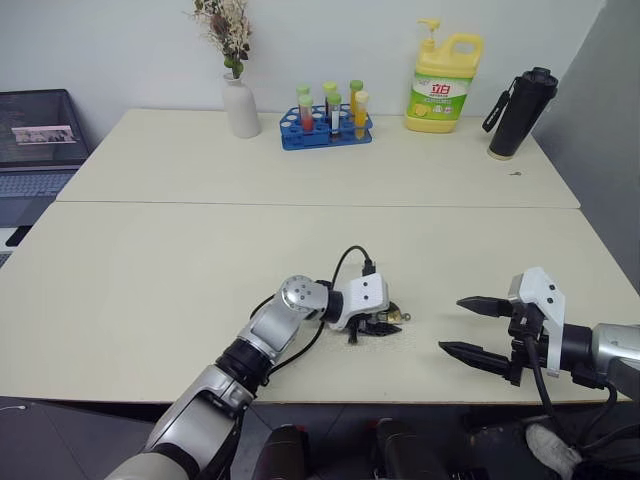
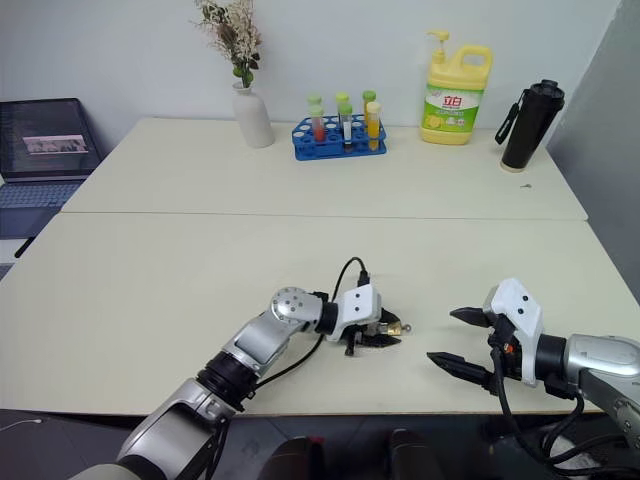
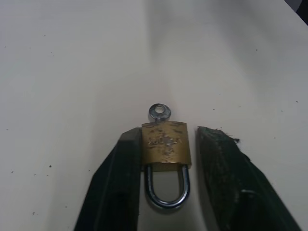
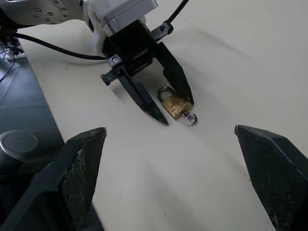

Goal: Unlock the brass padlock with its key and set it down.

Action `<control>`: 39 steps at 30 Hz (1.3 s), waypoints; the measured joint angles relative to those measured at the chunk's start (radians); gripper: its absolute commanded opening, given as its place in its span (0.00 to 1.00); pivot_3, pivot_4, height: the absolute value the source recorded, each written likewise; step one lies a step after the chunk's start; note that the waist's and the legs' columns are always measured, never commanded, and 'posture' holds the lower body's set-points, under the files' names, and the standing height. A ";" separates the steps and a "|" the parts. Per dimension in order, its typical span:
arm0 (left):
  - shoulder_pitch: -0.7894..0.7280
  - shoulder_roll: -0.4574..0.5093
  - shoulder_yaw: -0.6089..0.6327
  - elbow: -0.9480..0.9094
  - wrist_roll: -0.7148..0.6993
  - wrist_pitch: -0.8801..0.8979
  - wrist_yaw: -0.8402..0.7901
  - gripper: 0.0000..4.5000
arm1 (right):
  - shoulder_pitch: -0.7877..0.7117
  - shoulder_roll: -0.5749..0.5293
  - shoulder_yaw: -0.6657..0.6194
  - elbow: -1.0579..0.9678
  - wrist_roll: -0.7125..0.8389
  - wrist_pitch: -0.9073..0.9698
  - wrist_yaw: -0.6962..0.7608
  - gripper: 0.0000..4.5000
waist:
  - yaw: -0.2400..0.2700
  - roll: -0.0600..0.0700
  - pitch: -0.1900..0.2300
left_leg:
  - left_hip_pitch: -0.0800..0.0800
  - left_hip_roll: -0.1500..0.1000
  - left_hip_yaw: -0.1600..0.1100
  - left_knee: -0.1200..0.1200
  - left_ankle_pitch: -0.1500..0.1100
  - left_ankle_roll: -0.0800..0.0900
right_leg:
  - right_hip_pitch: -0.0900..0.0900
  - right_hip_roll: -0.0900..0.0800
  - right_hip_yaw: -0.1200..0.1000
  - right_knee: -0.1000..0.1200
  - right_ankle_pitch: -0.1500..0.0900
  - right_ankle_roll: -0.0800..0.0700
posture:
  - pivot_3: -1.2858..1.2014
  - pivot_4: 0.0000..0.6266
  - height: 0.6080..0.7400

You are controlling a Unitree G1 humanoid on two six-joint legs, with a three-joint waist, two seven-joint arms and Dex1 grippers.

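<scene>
The left gripper (image 4: 166,111) straddles the brass padlock (image 3: 165,147) lying flat on the table (image 1: 150,280), one finger touching its side, the other just apart, apparently closing to steady it, key (image 3: 160,112) inserted, while the right gripper (image 1: 470,325) waits nearby, spread wide.

Even bright light, soft shadows; left wrist view slightly blurred.

I see the brass padlock (image 3: 165,146) lying flat on the near desk (image 1: 150,290), between my left tool (image 4: 162,107) fingers, one finger touching its side. The key (image 3: 160,112) sticks out of its far end. My right tool (image 1: 470,325) hangs well to the right. Along the far edge stand a vase (image 1: 240,105), tube rack (image 1: 325,125), jug (image 1: 444,82) and flask (image 1: 521,112).
</scene>
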 measured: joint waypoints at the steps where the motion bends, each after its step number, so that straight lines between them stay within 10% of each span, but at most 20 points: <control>1: -0.001 0.000 0.000 0.000 0.002 0.002 0.000 0.22 | 0.000 0.000 0.000 0.000 0.003 0.000 0.000 1.00 | 0.000 0.000 0.000 | 0.000 0.000 0.000 0.000 0.000 0.000 | 0.000 0.000 0.000 0.000 0.000 0.000 | 0.52 0.24 1.00; 13: 0.013 0.015 0.003 -0.026 0.001 -0.005 0.000 0.22 | -0.031 0.001 0.025 0.006 -0.024 -0.051 0.000 1.00 | -0.002 0.000 0.000 | 0.000 0.000 0.000 0.000 0.000 0.000 | 0.000 0.000 0.000 0.000 0.000 0.000 | 0.52 0.24 1.00; 26: 0.170 0.237 0.208 -0.376 -0.081 -0.130 -0.014 0.22 | -0.173 0.048 0.153 0.113 -0.075 -0.147 0.007 1.00 | -0.002 0.000 0.000 | 0.000 0.002 0.000 0.000 0.000 0.000 | -0.001 -0.002 0.001 0.000 0.000 0.000 | 0.52 0.24 1.00; 39: 0.186 0.364 0.359 -0.255 0.298 -1.041 0.324 0.22 | -0.424 0.170 0.255 0.240 0.036 -0.040 0.029 1.00 | 0.000 0.000 0.000 | 0.000 0.004 0.001 -0.001 0.000 0.001 | -0.001 -0.004 0.001 0.000 0.002 -0.003 | 0.52 0.24 1.00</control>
